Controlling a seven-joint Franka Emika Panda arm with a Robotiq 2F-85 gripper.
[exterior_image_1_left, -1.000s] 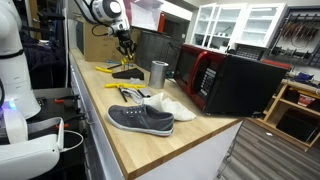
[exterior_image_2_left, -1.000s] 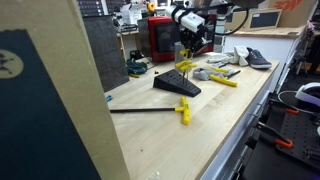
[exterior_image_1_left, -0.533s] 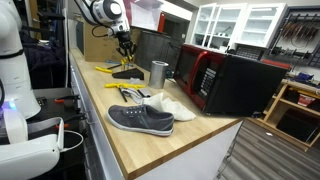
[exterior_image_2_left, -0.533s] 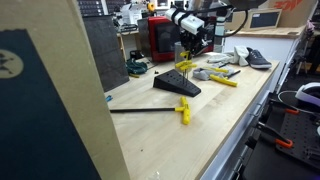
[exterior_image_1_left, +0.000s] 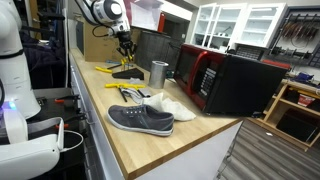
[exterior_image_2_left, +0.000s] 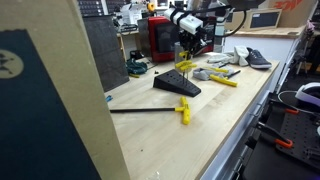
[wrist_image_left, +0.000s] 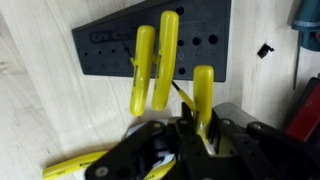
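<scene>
My gripper (wrist_image_left: 196, 128) is shut on a yellow T-handle hex key (wrist_image_left: 203, 92), just above a black wedge-shaped tool holder (wrist_image_left: 200, 45) with rows of holes. Two more yellow T-handle hex keys (wrist_image_left: 155, 65) stand in the holder beside it. In both exterior views the gripper (exterior_image_1_left: 124, 47) (exterior_image_2_left: 190, 52) hangs over the holder (exterior_image_1_left: 127, 74) (exterior_image_2_left: 177, 86) at the far end of a wooden bench. The held tool's tip is hidden, so I cannot tell whether it sits in a hole.
A metal cup (exterior_image_1_left: 158, 72), yellow T-handle hex keys, a grey shoe (exterior_image_1_left: 140, 119), a white cloth (exterior_image_1_left: 172, 106) and a red-and-black microwave (exterior_image_1_left: 225, 82) stand on the bench. Another yellow tool with a black rod (exterior_image_2_left: 183, 109) lies near the holder. A cardboard box (exterior_image_2_left: 50, 100) blocks the near side.
</scene>
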